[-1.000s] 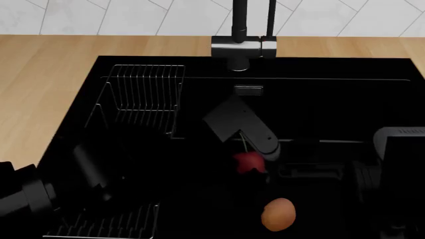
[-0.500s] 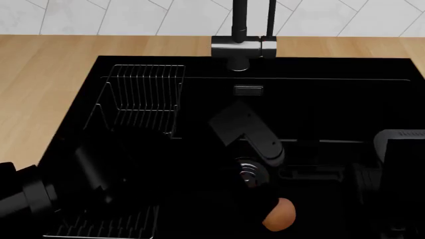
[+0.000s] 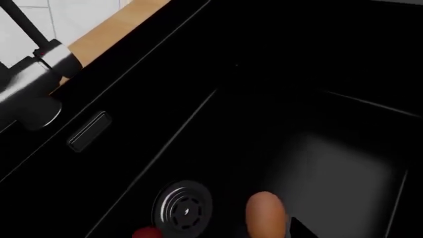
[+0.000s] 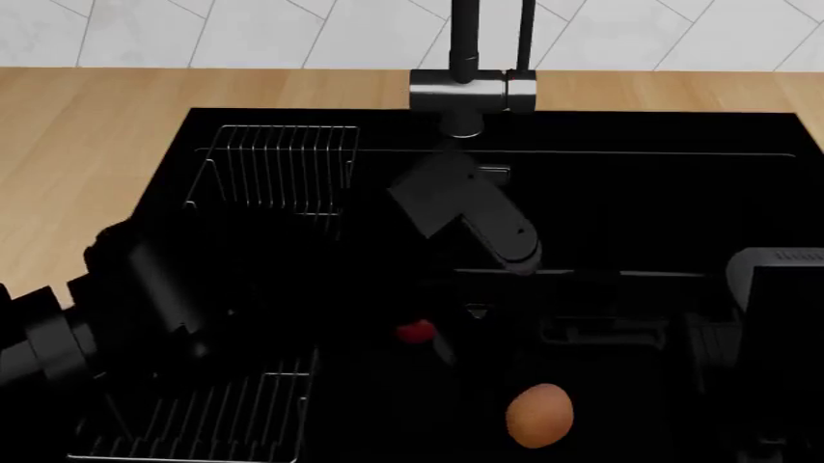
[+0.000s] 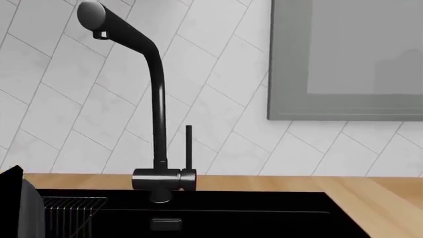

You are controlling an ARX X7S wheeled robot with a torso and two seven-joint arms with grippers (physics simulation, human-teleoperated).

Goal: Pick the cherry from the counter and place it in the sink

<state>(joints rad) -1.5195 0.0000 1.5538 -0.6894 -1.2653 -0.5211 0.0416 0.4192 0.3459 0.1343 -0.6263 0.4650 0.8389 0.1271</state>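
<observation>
The small red cherry lies loose on the floor of the black sink, just left of the round metal drain. In the left wrist view the cherry sits at the frame edge beside the drain. My left gripper hangs above the basin's middle, raised clear of the cherry and holding nothing; its jaws look parted. My right arm rests at the basin's right side, and its jaws do not show. The honey wood counter surrounds the sink.
A tan-brown egg-shaped object lies in the sink near the front, also in the left wrist view. A wire rack stands at the basin's back left, another at the front left. The black faucet rises behind.
A second ago my left gripper held the cherry low over the drain. It has let go and lifted toward the back; the cherry now lies on the sink floor left of the drain.
</observation>
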